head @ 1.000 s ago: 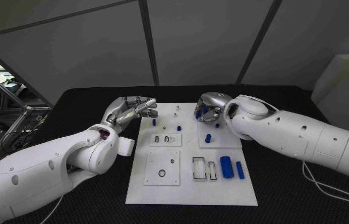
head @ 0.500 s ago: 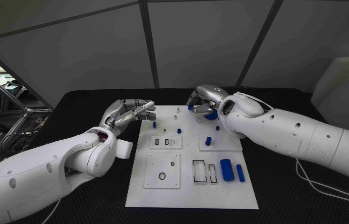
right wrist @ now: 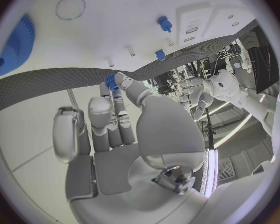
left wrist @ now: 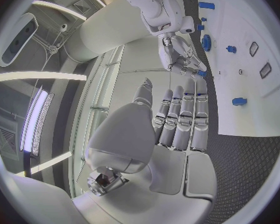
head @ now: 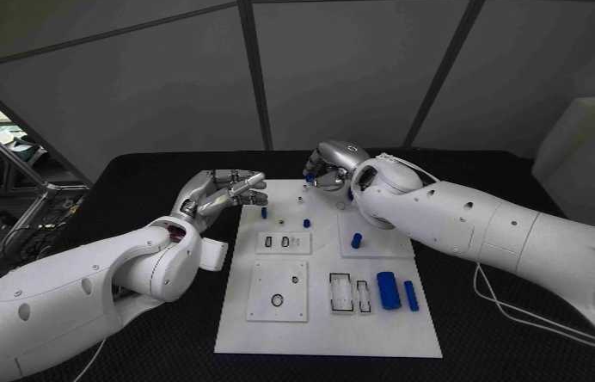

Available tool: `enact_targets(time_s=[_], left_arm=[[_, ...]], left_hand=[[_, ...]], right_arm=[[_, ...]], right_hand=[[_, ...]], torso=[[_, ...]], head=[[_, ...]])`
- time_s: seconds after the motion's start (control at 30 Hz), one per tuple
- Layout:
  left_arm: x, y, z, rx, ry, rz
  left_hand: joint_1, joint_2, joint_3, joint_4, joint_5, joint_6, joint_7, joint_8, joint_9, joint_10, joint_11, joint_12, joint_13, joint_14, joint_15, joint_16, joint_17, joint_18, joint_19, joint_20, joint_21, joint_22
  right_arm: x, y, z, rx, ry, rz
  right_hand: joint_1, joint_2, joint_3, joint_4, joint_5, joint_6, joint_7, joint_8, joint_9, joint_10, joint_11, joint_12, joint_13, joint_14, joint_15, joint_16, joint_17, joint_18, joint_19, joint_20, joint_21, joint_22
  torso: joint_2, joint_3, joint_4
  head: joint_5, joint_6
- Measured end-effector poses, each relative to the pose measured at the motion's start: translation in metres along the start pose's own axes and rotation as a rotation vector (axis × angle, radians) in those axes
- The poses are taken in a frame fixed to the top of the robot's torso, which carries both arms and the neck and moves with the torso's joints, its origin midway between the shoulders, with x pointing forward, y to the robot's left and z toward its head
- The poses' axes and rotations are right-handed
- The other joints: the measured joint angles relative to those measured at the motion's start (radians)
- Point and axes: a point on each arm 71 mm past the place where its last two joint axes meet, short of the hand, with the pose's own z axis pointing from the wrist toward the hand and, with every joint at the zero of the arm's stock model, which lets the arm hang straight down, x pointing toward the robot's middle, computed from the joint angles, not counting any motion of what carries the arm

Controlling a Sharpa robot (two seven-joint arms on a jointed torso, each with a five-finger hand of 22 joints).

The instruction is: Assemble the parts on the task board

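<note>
Starting on your left: the left robot hand (head: 223, 191) hovers just off the left edge of the white rectangular task board (head: 325, 330), over the black table (head: 137, 188). Its fingers lie mostly straight and close together, and I can't spot anything in them, so call it empty and roughly open, not gripping.

Moving across the board, there's a small blue peg (head: 263, 212) standing near the left hand, another short blue peg (head: 306, 222) a bit further in, then a blue stubby piece (head: 355, 240) on the raised square plate. Toward the near right lie a fat blue cylinder (head: 387, 289) and a thinner blue rod (head: 409, 293) side by side, next to the empty rectangular slots.

Then the right robot hand (head: 328, 172) at the far edge of the board. It's pinching a tiny blue part (right wrist: 110, 80) at its fingertips, other fingers curled in. In the right wrist view you can also see a big blue toothed gear (right wrist: 15, 46) on the board.

What I'd worry about: that pinch looks shallow, so the little part could twist or pop out if you move fast. Come down tilted and it'll jam on its pin or skid off across the board. Also watch the two hands, they're fairly near each other, and a sweep could knock the standing pegs.
</note>
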Motion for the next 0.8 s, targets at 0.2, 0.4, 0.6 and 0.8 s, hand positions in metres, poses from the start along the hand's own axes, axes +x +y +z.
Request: enact_targets(time_s=[0.2,0.4,0.6,0.8], left_arm=[[0.001,0.0,0.001,0.0,0.003,-0.002],[0.002,0.0,0.001,0.0,0.004,-0.003],[0.002,-0.001,0.001,0.001,0.007,-0.004],[0.002,-0.001,0.001,0.001,0.008,-0.005]], left_hand=[[0.0,0.0,0.0,0.0,0.0,0.0,0.0,0.0,0.0,0.0,0.0,0.0,0.0,0.0,0.0,0.0,0.001,0.0,0.0,0.0,0.0,-0.001],[0.0,0.0,0.0,0.0,0.0,0.0,0.0,0.0,0.0,0.0,0.0,0.0,0.0,0.0,0.0,0.0,0.001,0.0,0.0,0.0,0.0,-0.001],[0.0,0.0,-0.003,-0.003,0.0,0.0,0.0,-0.004,0.0,0.0,0.0,-0.005,0.0,0.0,0.0,-0.004,0.001,0.0,0.0,0.0,0.0,-0.001],[0.0,0.0,-0.003,-0.003,0.0,0.0,0.0,-0.004,0.0,0.0,0.0,-0.005,0.0,0.0,0.0,-0.004,0.002,0.0,0.0,0.0,0.0,-0.003]], right_arm=[[0.004,0.003,0.007,0.005,0.014,0.001],[0.008,0.004,0.01,0.008,0.036,0.0],[0.009,0.003,0.01,0.013,0.059,-0.003],[0.011,0.003,0.011,0.018,0.077,-0.007]], right_hand=[[0.0,0.0,0.004,0.004,-0.002,0.0,0.0,-0.004,0.0,0.0,0.0,-0.003,0.0,0.0,0.0,0.0,0.0,0.0,0.0,0.0,0.0,0.0],[-0.006,-0.006,0.007,0.007,-0.004,0.0,0.0,-0.004,0.0,0.0,0.0,-0.005,0.004,0.0,0.0,0.0,-0.001,0.0,0.0,0.0,0.0,0.0],[-0.006,-0.006,0.007,0.008,-0.004,0.0,0.0,-0.004,-0.001,0.0,0.0,-0.007,0.004,0.0,0.0,0.0,-0.006,0.0,0.0,0.0,0.0,0.0],[-0.006,-0.006,0.01,0.005,-0.007,0.0,0.0,-0.005,-0.001,0.0,0.0,-0.009,0.003,0.0,0.0,0.0,-0.01,0.0,-0.004,0.004,0.0,0.0]], torso=[[0.0,0.0,0.0004],[0.0,0.0005,-0.0001],[0.0,0.0012,-0.002],[0.0,0.0012,-0.0022]], head=[[0.006,-0.003],[0.013,-0.007],[0.015,-0.004],[0.014,-0.009]])
